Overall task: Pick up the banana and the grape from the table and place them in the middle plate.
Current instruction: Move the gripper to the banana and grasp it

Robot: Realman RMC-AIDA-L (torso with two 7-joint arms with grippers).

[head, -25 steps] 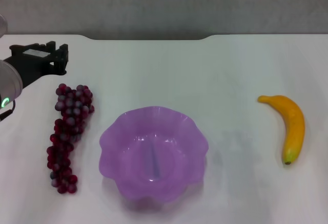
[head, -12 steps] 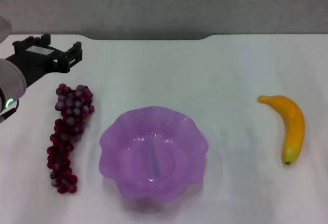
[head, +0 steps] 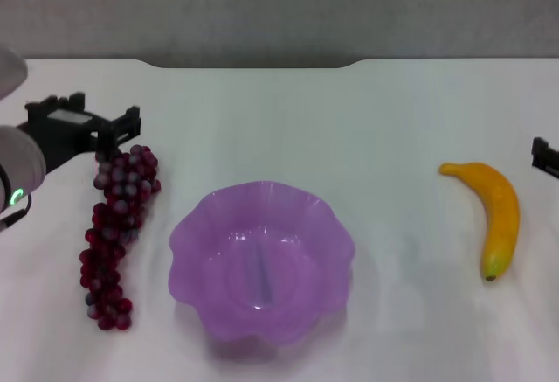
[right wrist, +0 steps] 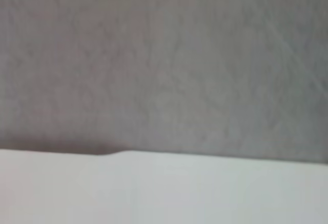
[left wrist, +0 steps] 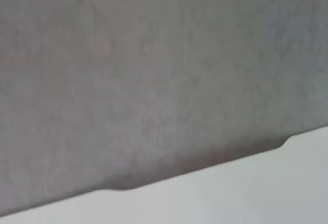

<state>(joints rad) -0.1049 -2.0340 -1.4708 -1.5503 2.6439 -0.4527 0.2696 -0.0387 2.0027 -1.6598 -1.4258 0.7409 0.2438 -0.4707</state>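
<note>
No readable text, labels, brands, numbers or signs in any view; nothing printed on the middle plate, nor on the banana to its right or the grape to its left; table surface around the plate is unmarked; both wrist views show only plain grey wall and white tabletop, no lettering
</note>
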